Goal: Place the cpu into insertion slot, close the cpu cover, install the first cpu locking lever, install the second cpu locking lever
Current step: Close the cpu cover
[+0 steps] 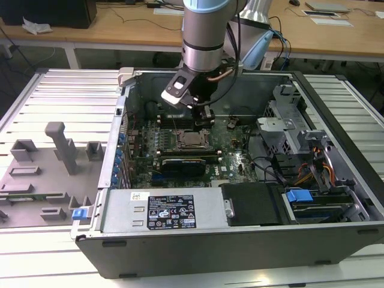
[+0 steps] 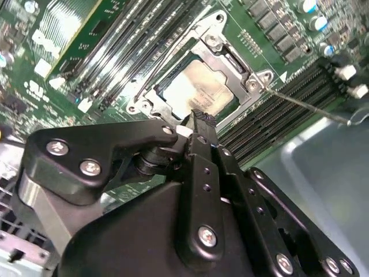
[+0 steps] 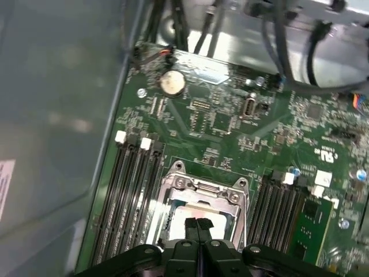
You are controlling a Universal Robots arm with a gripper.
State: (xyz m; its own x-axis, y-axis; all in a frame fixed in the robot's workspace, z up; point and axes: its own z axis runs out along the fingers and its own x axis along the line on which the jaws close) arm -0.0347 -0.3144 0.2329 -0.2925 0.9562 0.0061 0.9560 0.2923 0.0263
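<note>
The cpu (image 2: 199, 86) lies flat in the insertion slot (image 1: 191, 140), its pale silver top showing through the window of the cpu cover (image 2: 228, 55). The silver cover frame (image 3: 202, 189) lies down around the chip. A thin wire locking lever (image 2: 305, 105) sticks out from one socket corner across the memory slots. A second lever (image 2: 167, 51) runs along the opposite side of the socket. My gripper (image 2: 198, 119) hangs just above the socket's edge with its black fingertips (image 3: 192, 224) pressed together and nothing between them. In the exterior view the gripper (image 1: 204, 117) is inside the open case.
Long memory slots (image 3: 130, 196) flank the socket on both sides. A black expansion card (image 1: 183, 162) lies just in front of it. The power supply (image 1: 168, 210), drive cage (image 1: 282, 129) and case walls (image 1: 120, 132) close the space in. A grey fixture (image 1: 60, 150) stands outside the case.
</note>
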